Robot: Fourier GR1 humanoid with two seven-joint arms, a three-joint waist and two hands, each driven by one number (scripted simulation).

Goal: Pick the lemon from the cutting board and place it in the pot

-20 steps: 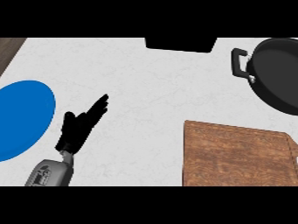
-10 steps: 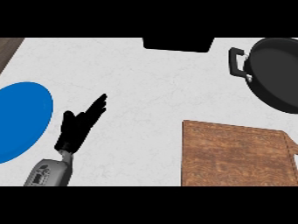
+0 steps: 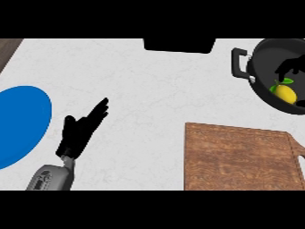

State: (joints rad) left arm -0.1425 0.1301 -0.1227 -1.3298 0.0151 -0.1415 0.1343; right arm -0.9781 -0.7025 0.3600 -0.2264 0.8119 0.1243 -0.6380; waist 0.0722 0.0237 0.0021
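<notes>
The lemon is inside the pot, the right hand curled around it from above. It looks light, stiff and a little slippery — best held around its middle. The left hand is held open above the counter. The right hand is dark against the dark pot — its fingertips are hard to make out.
</notes>
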